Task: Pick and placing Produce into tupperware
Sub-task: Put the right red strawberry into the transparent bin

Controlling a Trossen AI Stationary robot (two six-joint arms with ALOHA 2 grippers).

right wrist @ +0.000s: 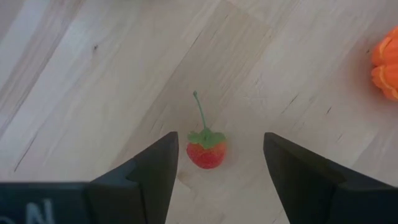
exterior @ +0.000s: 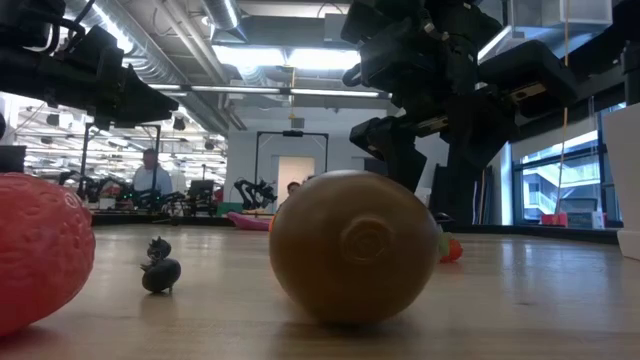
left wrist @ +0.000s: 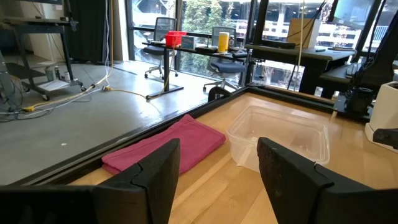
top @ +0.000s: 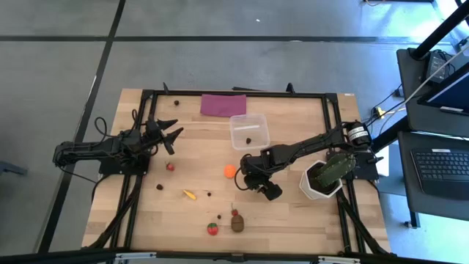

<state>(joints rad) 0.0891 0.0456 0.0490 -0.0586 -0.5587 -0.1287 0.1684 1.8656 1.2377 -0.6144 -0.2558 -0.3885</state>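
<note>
My right gripper (right wrist: 219,144) is open and points down over a small red fruit with a green stem (right wrist: 206,152) that lies on the wood between its fingers, untouched. The orange ball (top: 230,171) lies just beside my right gripper (top: 240,182). The clear tupperware (top: 249,132) stands at table centre toward the far edge, with a tiny dark bit inside. A yellow banana (top: 189,194), a strawberry (top: 212,229), a brown lump (top: 237,223) and another red piece (top: 170,166) lie on the table. My left gripper (top: 174,134) waits open at the left, raised and facing the tupperware (left wrist: 280,137).
A purple cloth (top: 223,104) lies by the far edge. The green plant in its white pot (top: 326,177) stands on the near side of my right arm. Tiny dark bits (top: 159,186) dot the near-left wood. In the low view the brown lump (exterior: 355,258) and strawberry (exterior: 40,260) sit close to the camera.
</note>
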